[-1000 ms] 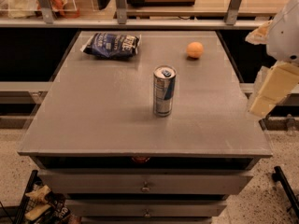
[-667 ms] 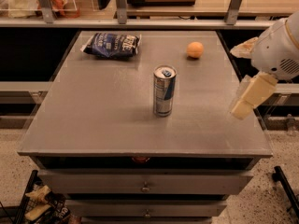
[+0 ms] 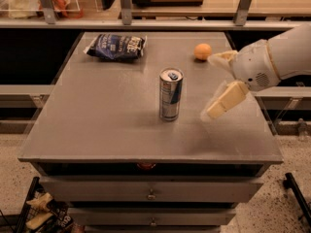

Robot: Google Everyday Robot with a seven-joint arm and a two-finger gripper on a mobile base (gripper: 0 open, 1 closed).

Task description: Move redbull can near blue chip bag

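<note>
The fingers (image 3: 227,98) are spread wide apart with nothing between them. One points left, near the orange ball (image 3: 203,51), and the other angles down toward the table (image 3: 97,115). They're hanging above the right part of the table, to the right of the can (image 3: 171,95) and not touching it.

The big change from a second ago is that the fingers were out past the table's right edge and are now well inside it, so the arm (image 3: 277,57) is clearly closing in on the can. The can itself hasn't budged. It's upright around the middle of the table, well apart from the blue chip bag (image 3: 116,46) lying at the far left corner. So it looks like the reach is underway and nothing's been grabbed yet.

Pose-wise, the arm comes in from the right side and slopes down and left, with the rounded white wrist (image 3: 252,68) just behind the fingers. To get the can between them, they probably need to slide further left.
</note>
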